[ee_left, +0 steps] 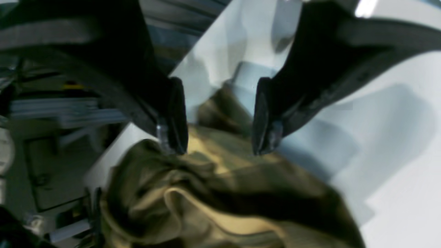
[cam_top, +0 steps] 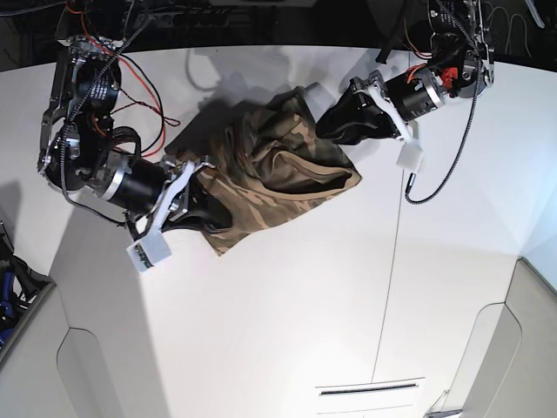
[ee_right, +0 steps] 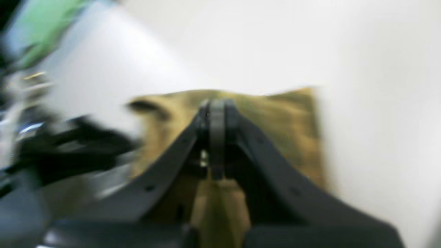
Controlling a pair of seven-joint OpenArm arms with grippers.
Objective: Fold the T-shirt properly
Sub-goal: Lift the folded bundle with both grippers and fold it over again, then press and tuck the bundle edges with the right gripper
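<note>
Your right gripper (ee_right: 217, 113), at the left edge of the crumpled olive, brown and tan camouflage cloth T-shirt (cam_top: 270, 174), is shut and empty above its fabric. The shirt lies bunched on the white table (cam_top: 287, 305). At the shirt's right edge, your left gripper (ee_left: 220, 137) stands half open, empty above the cloth.

Camouflage T-shirt (cam_top: 270, 170) in olive green, brown and tan streaks, with a plain tan ribbed collar (ee_left: 220, 220). White table (cam_top: 287, 322), pale grey where shadowed. Black right gripper (ee_right: 217, 106) and black left gripper (ee_left: 220, 144), matte, dark grey where lit. Red and black wires (cam_top: 144, 83) along the right arm. White blocks on both wrists. Blurred green patch (ee_right: 44, 20) at one corner of the right wrist view.
</note>
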